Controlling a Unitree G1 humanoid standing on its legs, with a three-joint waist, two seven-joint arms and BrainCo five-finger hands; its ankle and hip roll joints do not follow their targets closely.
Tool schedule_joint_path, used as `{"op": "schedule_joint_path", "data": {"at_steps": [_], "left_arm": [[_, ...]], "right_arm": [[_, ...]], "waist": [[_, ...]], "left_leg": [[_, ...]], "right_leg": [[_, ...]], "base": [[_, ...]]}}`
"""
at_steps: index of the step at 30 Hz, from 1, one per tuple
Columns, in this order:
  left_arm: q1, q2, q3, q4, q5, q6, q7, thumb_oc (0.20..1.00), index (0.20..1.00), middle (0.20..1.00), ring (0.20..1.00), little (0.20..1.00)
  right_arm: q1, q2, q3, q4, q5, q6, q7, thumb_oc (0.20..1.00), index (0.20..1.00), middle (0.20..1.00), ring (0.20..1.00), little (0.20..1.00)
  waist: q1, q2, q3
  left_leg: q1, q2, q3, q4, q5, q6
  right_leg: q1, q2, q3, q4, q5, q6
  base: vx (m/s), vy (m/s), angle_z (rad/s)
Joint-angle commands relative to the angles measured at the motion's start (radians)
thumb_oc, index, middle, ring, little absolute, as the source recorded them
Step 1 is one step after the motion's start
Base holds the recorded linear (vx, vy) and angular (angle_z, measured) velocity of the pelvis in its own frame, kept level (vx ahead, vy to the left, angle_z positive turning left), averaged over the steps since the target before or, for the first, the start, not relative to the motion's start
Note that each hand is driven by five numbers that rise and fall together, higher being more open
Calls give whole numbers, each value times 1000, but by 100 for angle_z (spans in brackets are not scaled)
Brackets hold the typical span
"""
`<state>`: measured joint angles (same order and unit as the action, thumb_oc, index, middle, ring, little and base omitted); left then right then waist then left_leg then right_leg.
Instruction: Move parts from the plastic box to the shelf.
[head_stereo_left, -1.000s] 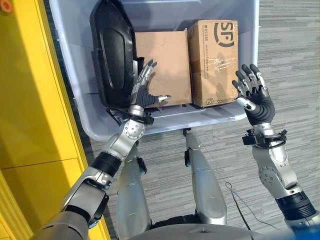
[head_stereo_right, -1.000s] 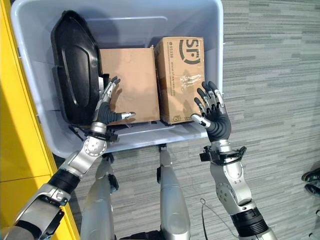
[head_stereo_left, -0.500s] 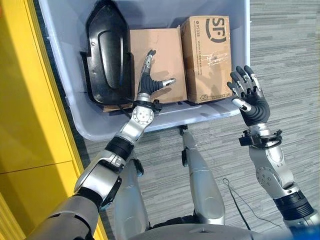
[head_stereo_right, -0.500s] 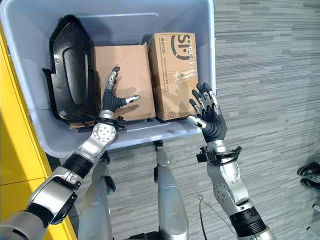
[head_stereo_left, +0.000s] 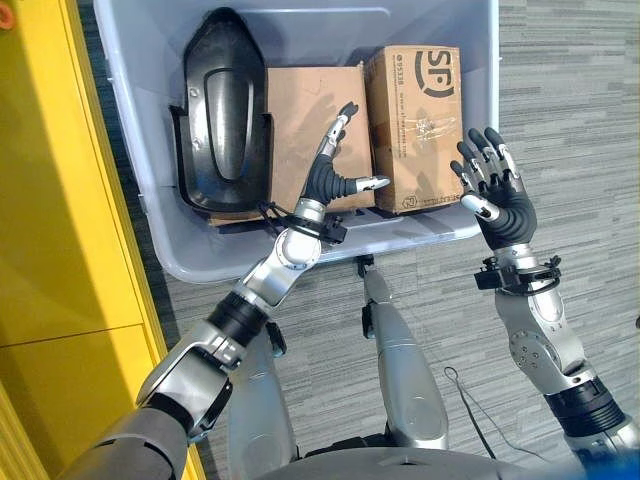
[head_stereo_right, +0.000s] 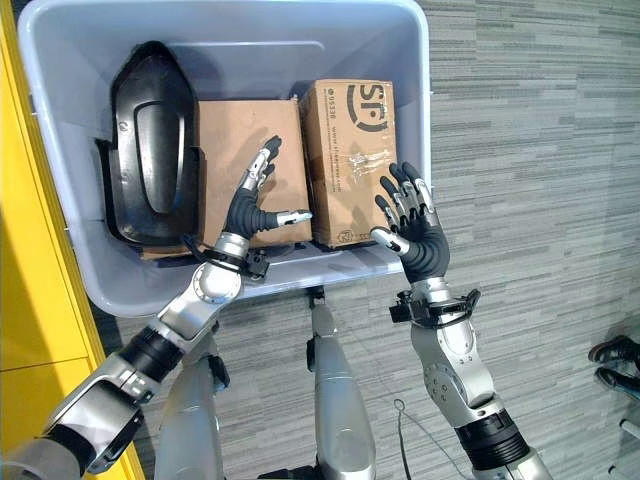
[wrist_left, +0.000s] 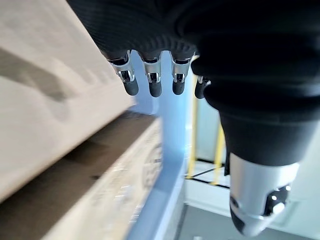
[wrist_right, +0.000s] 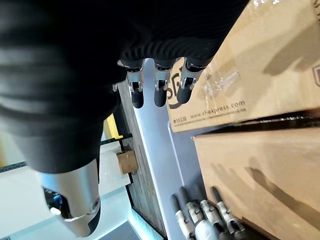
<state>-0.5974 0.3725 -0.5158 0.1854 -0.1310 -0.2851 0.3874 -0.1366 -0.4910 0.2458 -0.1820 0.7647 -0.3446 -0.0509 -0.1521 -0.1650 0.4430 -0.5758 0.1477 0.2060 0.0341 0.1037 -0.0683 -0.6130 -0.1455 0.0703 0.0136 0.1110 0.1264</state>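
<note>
The plastic box is pale grey-blue, plain all over. Inside it, the moulded part is glossy black; the flat carton is plain brown card, and the taller carton is the same brown with black print and a strip of clear tape. The shelf is bright yellow (a darker seam crosses it). The floor is grey, in fine horizontal streaks

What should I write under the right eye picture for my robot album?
Both open hands, left hand and right hand, reach toward two cardboard boxes beside a black part in the plastic box.
</note>
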Motion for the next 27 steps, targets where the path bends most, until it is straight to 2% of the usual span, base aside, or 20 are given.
{"op": "schedule_joint_path", "data": {"at_steps": [1, 2, 5, 6, 10, 20, 23, 25, 27], "left_arm": [[-2, 2, 81, -1, 4, -69, -11, 1000, 1000, 1000, 1000, 1000], [31, 23, 119, -33, 6, -77, -1, 1000, 1000, 1000, 1000, 1000], [44, 30, 138, -46, 7, -81, 4, 1000, 1000, 1000, 1000, 1000], [82, 50, 187, -74, 8, -89, 19, 1000, 1000, 1000, 1000, 1000], [143, 85, 257, -91, 36, -92, 52, 1000, 1000, 1000, 1000, 1000], [171, 94, 339, 50, 72, -65, 126, 1000, 1000, 1000, 1000, 1000], [125, 85, 331, 196, 74, -34, 152, 1000, 1000, 1000, 1000, 1000], [-13, 65, 289, 496, 14, 3, 156, 1000, 1000, 1000, 1000, 1000], [-94, 46, 264, 649, -31, 25, 145, 1000, 1000, 1000, 1000, 1000]], "right_arm": [[62, -30, -85, -60, 13, -57, 3, 1000, 1000, 1000, 1000, 1000], [67, -31, -95, -63, 9, -60, 3, 1000, 1000, 1000, 1000, 1000], [71, -30, -97, -65, 8, -59, 4, 1000, 1000, 1000, 1000, 1000], [78, -32, -107, -67, 5, -60, 3, 1000, 1000, 1000, 1000, 1000], [86, -35, -120, -70, 3, -61, 6, 1000, 1000, 1000, 1000, 1000], [80, -37, -122, -53, 16, -57, 18, 1000, 1000, 1000, 1000, 1000], [69, -38, -110, -41, 19, -53, 20, 1000, 1000, 1000, 1000, 1000], [50, -42, -81, -30, 23, -48, 25, 1000, 1000, 1000, 1000, 1000], [49, -49, -64, -36, 27, -48, 27, 1000, 1000, 1000, 1000, 1000]], "waist": [[-5, 18, -35], [1, 22, -31], [3, 22, -30], [8, 24, -28], [14, 25, -26], [14, 12, -25], [6, 4, -24], [-15, -14, -30], [-31, -20, -36]], "left_leg": [[69, 69, -76, 47, -34, -77], [68, 67, -77, 48, -35, -77], [67, 67, -78, 49, -35, -77], [65, 66, -79, 50, -37, -76], [63, 64, -79, 53, -39, -76], [53, 68, -79, 57, -35, -79], [47, 71, -78, 60, -31, -80], [30, 77, -75, 67, -25, -81], [20, 79, -74, 69, -23, -81]], "right_leg": [[2, -39, -35, 45, 73, 47], [3, -39, -37, 46, 72, 47], [4, -40, -38, 46, 72, 47], [4, -41, -39, 46, 71, 47], [5, -42, -40, 48, 70, 46], [1, -41, -43, 47, 74, 46], [-7, -39, -42, 50, 76, 45], [-27, -31, -38, 55, 81, 44], [-38, -27, -36, 58, 83, 43]], "base": [[0, 0, 0], [0, 0, 0], [0, 0, 0], [0, 0, 0], [0, 0, 0], [0, 0, 0], [-11, 1, 0], [-35, 0, 1], [-16, 16, 7]]}}
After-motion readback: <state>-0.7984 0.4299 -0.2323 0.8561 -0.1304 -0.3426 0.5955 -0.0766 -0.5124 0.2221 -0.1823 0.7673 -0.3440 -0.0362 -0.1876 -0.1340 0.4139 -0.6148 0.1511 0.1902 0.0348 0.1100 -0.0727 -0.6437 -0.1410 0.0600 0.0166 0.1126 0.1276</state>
